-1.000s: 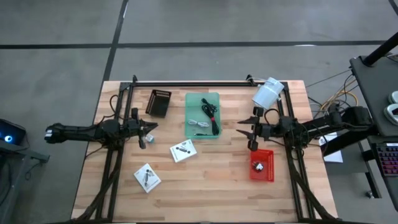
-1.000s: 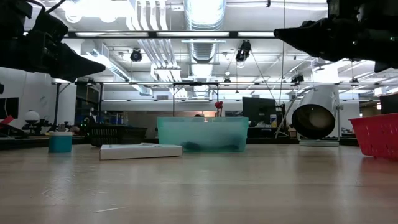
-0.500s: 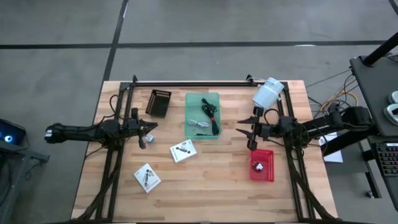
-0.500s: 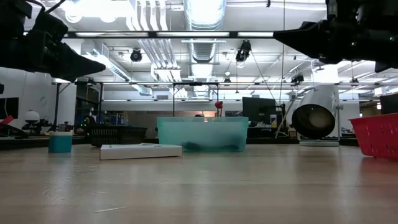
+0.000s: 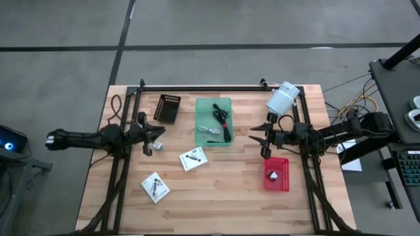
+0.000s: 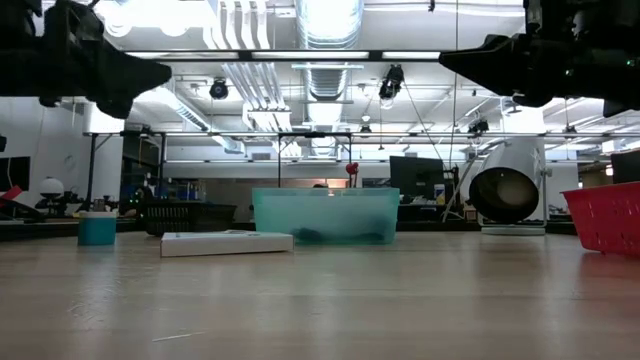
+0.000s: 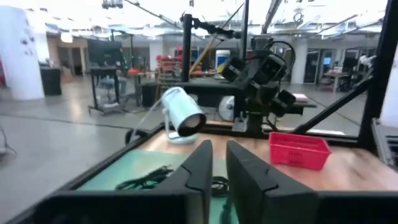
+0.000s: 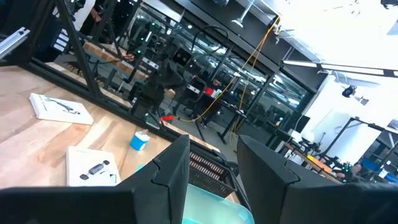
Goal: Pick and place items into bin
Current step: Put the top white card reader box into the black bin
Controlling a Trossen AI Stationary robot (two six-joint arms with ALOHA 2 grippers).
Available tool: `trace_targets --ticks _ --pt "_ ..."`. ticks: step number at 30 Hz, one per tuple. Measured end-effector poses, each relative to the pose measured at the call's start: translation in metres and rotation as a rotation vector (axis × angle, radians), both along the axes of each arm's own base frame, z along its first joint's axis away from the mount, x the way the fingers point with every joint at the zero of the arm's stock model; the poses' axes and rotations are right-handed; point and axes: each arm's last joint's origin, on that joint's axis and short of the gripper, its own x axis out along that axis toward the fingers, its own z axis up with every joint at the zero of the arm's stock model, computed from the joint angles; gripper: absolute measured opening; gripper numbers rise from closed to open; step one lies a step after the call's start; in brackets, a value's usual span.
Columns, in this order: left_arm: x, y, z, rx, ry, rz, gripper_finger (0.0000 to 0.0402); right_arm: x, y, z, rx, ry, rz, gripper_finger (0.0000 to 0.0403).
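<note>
The left gripper (image 5: 156, 137) hangs above the wooden table (image 5: 216, 203), its fingers (image 7: 198, 167) nearly closed with only a thin gap between them and nothing held. Just ahead of its jaws sits the green bin (image 5: 214, 122), which already holds black cables (image 5: 222, 120) and a pale grey cable (image 5: 209, 130). One white packet (image 5: 193, 158) lies on the table a little ahead of those jaws and off to the side, near the bin's corner; a second white packet (image 5: 155, 187) lies farther out, nearer the table's front edge. A black basket (image 5: 167, 108) stands beside the bin, on the left gripper's other side.

The right gripper (image 5: 258, 137) hangs on the far side of the bin, facing it, fingers (image 8: 166, 168) spread apart and empty. A red basket (image 5: 276, 174) sits just beside its jaws, and a white cylinder (image 5: 281, 98) lies on the opposite side, near the table's back edge.
</note>
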Motion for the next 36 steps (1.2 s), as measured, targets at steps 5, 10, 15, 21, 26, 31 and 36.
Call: trace_targets --ticks 5,10,15,21,26,31,36 --pt "0.006 0.0 -0.003 -0.07 0.026 0.005 0.0108 0.0 0.0 0.0 0.0 0.004 0.0 0.0116" --pt "0.015 -0.001 0.006 -0.187 -0.043 -0.027 0.0173 0.0 0.0 0.0 0.0 0.005 0.001 0.0118" --pt "0.03 -0.002 0.019 -0.2 0.009 -0.032 0.0184 0.0 0.0 -0.002 0.003 0.024 0.001 0.0113" --pt "0.061 -0.003 0.029 -0.197 0.13 -0.021 0.0185 0.0 0.0 -0.003 0.004 0.026 0.001 0.0105" --pt "0.094 -0.004 0.035 -0.207 0.258 0.001 0.0185 0.0 0.0 -0.003 0.004 0.027 0.001 0.0106" --pt "0.12 -0.004 0.034 -0.197 0.518 0.06 0.0185 0.001 0.0 -0.004 0.003 0.044 0.001 0.0105" --pt "0.14 -0.005 0.04 -0.193 0.63 0.072 0.0185 0.001 0.0 -0.005 0.001 0.048 0.0 0.0099"
